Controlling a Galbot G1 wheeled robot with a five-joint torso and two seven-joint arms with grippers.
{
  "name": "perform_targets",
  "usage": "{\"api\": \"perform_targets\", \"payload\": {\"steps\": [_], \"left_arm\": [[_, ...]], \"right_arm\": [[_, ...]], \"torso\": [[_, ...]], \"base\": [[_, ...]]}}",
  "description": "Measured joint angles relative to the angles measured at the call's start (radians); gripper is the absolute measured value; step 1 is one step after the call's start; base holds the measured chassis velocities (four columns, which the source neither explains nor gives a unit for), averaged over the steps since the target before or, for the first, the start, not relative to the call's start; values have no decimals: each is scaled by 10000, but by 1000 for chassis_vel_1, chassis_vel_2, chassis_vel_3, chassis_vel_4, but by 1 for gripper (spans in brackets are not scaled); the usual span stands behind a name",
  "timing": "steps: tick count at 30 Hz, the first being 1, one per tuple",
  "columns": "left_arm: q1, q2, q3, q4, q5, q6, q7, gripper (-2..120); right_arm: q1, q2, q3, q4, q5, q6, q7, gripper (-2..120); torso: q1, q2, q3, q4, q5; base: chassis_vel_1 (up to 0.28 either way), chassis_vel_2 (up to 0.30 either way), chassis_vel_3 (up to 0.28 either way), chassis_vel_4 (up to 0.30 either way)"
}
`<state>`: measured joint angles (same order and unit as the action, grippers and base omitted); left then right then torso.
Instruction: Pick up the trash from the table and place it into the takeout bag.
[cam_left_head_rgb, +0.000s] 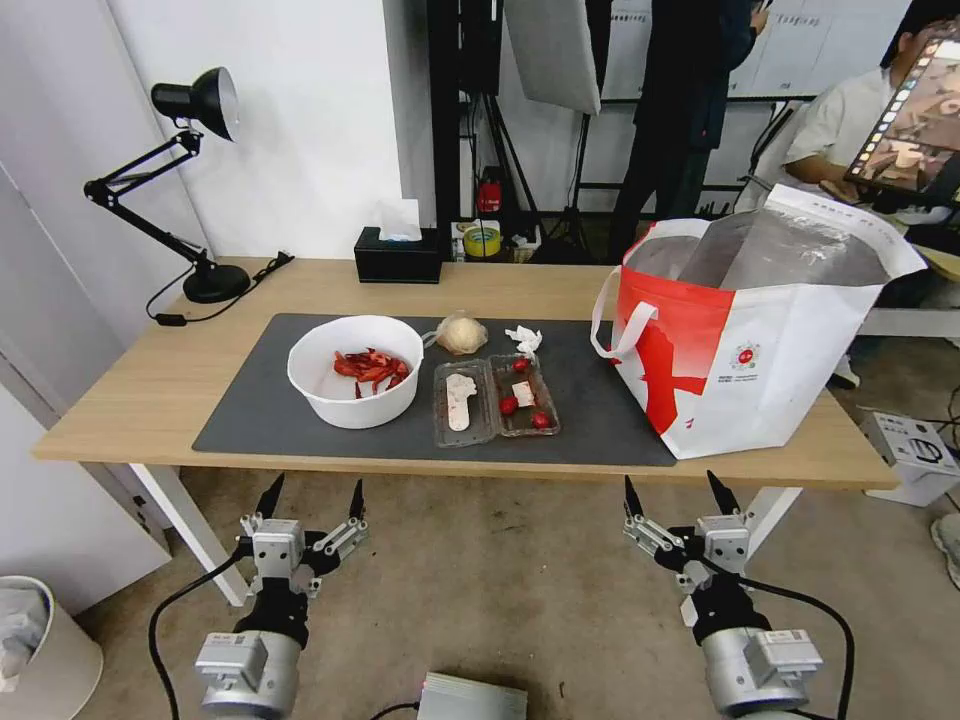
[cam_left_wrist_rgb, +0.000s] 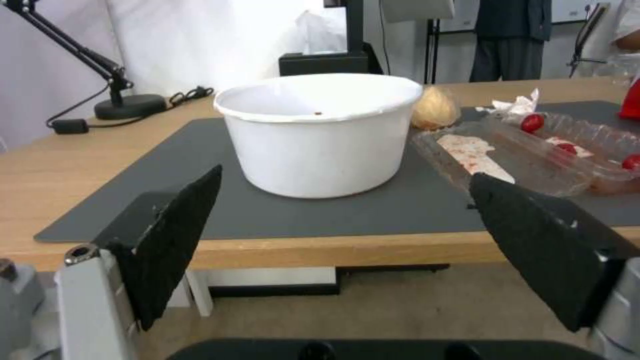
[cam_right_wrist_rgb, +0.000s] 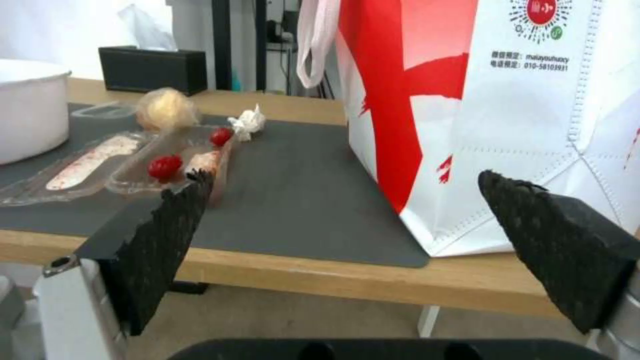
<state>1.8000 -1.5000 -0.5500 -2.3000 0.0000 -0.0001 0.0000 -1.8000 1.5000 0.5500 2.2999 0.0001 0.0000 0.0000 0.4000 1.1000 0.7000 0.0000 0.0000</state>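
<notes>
Both grippers, left (cam_left_head_rgb: 312, 497) and right (cam_left_head_rgb: 676, 492), hung jaws spread and empty in front of the bench (cam_left_head_rgb: 120, 395) edge. The clamshell tray (cam_left_head_rgb: 495, 397) lay just right of the white bowl (cam_left_head_rgb: 356, 370), its long axis across toward the takeout bag (cam_left_head_rgb: 760, 340). Its thin flexing walls could slip and spill red bits.

Even, bright indoor light across worktop (cam_left_head_rgb: 150, 390); shadows soft and short, faint one beneath white bowl (cam_left_head_rgb: 355, 370) on grey mat (cam_left_head_rgb: 600, 420). Foil lining of takeout bag (cam_left_head_rgb: 760, 340) throws mild glare at right. Head view bends straight lines toward edges, wide-angle. Both wrist views soft overall; near pincer fingers (cam_left_wrist_rgb: 180, 235) dark, blurred; far background washed pale.
</notes>
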Motion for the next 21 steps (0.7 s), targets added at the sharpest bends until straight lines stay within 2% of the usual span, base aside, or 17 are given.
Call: {"api": "perform_targets", "payload": {"steps": [18, 21], "left_arm": [[0, 0, 0, 0, 0, 0, 0, 100], [-140, 78, 98, 64, -141, 36, -182, 100]], "right_arm": [[0, 0, 0, 0, 0, 0, 0, 100], [-1, -41, 21, 0, 35, -9, 0, 100]], "torso": [[0, 0, 0, 0, 0], [-1, 0, 0, 3, 3]], "base": [[0, 0, 0, 0], [0, 0, 0, 0]]}}
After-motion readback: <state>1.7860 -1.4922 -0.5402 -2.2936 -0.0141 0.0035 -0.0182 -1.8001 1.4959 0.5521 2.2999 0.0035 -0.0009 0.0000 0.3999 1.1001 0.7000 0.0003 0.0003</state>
